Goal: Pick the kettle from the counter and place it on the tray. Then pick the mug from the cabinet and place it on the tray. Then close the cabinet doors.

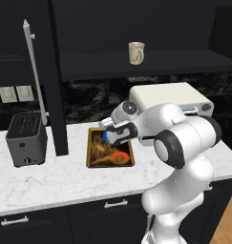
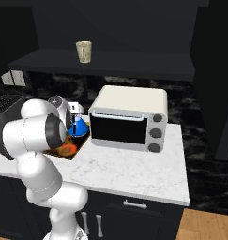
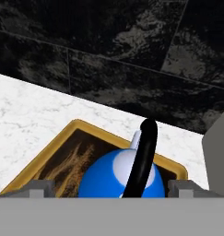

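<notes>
Counter (image 1: 55, 178) spans the frame; toaster oven (image 2: 128, 117) sits at 3 o'clock of the tray (image 1: 91, 151). Mug (image 1: 136, 52) waits on the cabinet (image 1: 151, 64) shelf, 12 o'clock above. Kettle (image 3: 118, 177) rests on the tray's far end. Gripper (image 3: 117, 191) fingers stand wide either side of it, gripping nothing. Risk: lifting away crooked could catch the arched handle (image 3: 143, 156) and tip the kettle.
</notes>
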